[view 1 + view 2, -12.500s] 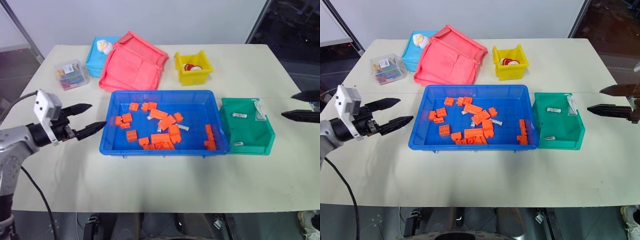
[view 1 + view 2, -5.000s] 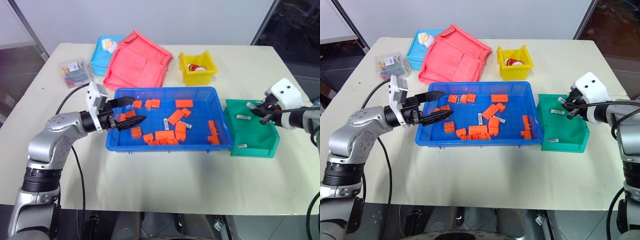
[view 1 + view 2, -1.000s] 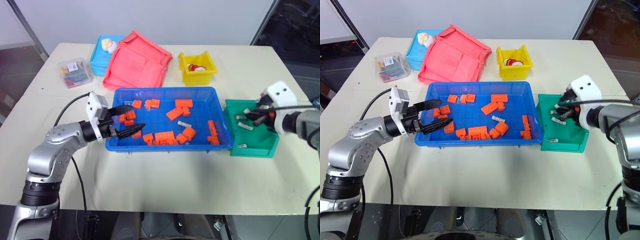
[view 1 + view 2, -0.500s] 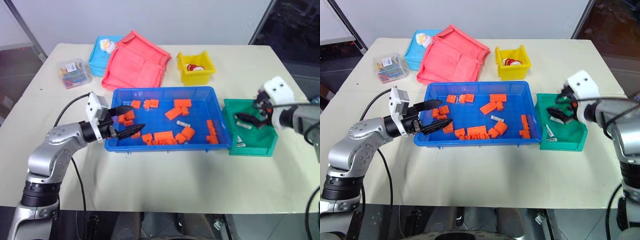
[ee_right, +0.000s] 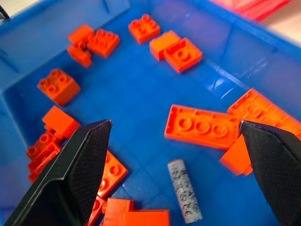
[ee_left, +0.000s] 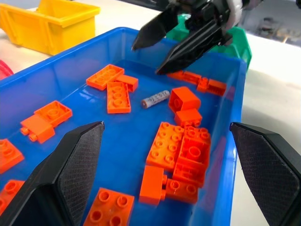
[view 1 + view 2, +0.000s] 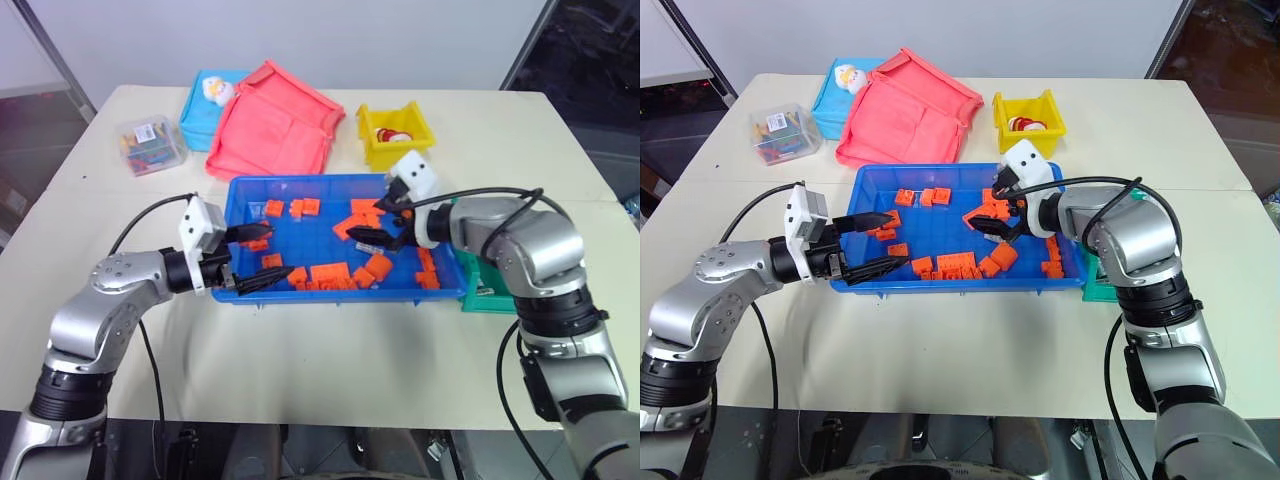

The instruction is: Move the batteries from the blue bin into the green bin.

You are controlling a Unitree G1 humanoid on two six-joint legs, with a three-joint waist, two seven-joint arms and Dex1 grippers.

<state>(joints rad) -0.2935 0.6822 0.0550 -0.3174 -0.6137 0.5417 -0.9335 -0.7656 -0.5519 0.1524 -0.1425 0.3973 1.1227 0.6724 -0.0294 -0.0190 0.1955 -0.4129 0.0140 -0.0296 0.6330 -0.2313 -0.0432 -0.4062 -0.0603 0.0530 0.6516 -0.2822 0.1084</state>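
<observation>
Right hand (image 7: 385,222) hung open over a battery (image 5: 185,189) in the blue bin (image 7: 330,184). Left hand (image 7: 262,255) stood open at its left rim.

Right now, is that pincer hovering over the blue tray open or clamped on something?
Open and empty. The right gripper has its two black fingers spread wide above the blue bin, with a battery lying loose between them.

Can't read any text from my end; the small silver-grey cylindrical battery (image 5: 185,190) has printed markings, but they're too blurry to read.

Silver arms, black cables, white wrist cameras
</observation>
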